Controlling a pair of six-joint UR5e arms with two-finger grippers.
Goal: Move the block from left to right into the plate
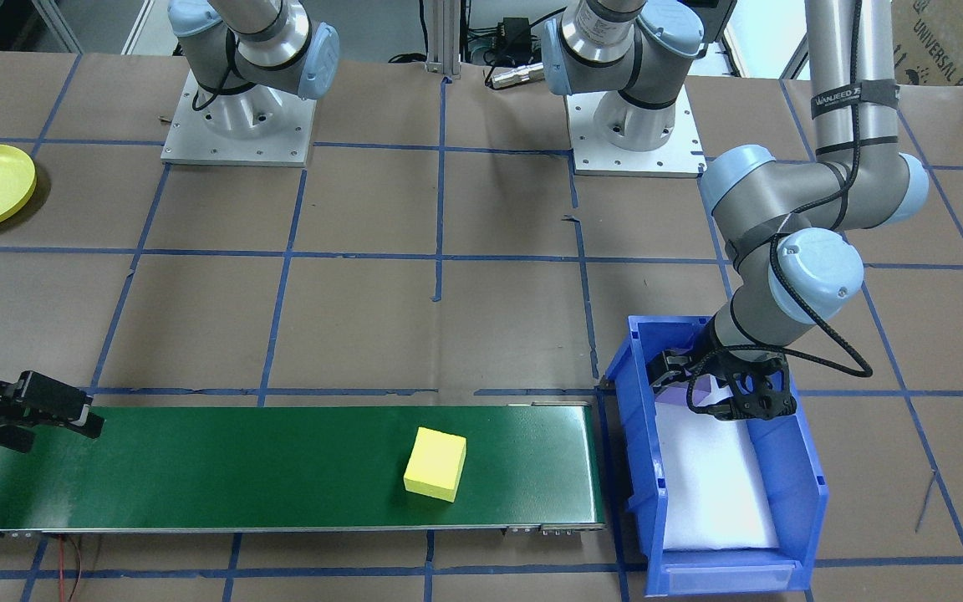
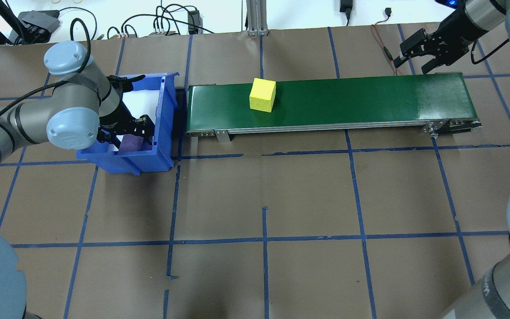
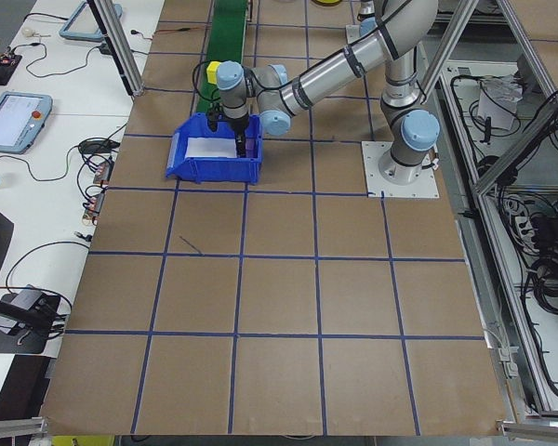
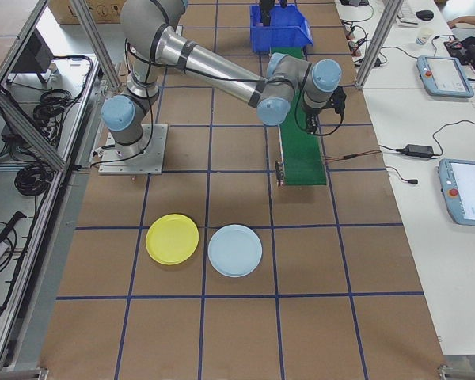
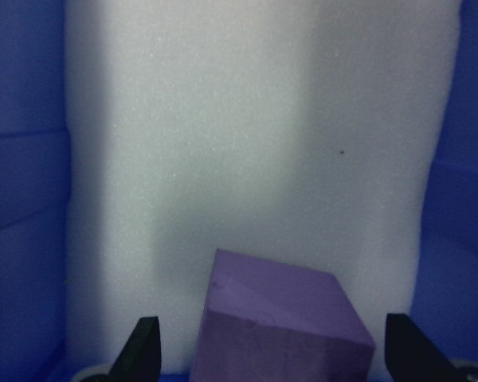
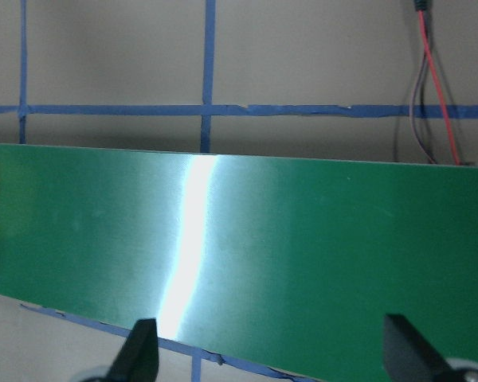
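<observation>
We see the left pincer [image 5: 271,362] spread wide inside the blue bin [image 2: 166,110], its two fingertips [image 5: 143,346] standing apart on either side of a purple block [image 5: 283,318] without touching it. The block rests on the white foam liner [image 5: 247,143] that covers the bin's floor, at the end of the bin nearest the robot.

At 3 o'clock from the bin in the overhead view runs the green conveyor belt [image 2: 348,99], and a yellow block [image 2: 262,94] sits on it, near the bin end and at the belt's far edge.

The right pincer [image 2: 414,55] hangs open and empty over the other end of the belt, at about 3 o'clock from the yellow block, well apart from it. Its wrist view shows only bare belt between the fingertips [image 6: 139,350].

The yellow plate [image 4: 172,239] lies on the worktop [image 2: 308,195] on the robot's right side, well apart from the belt, with a pale blue plate [image 4: 235,251] just beside it at 3 o'clock in the right-side view.
</observation>
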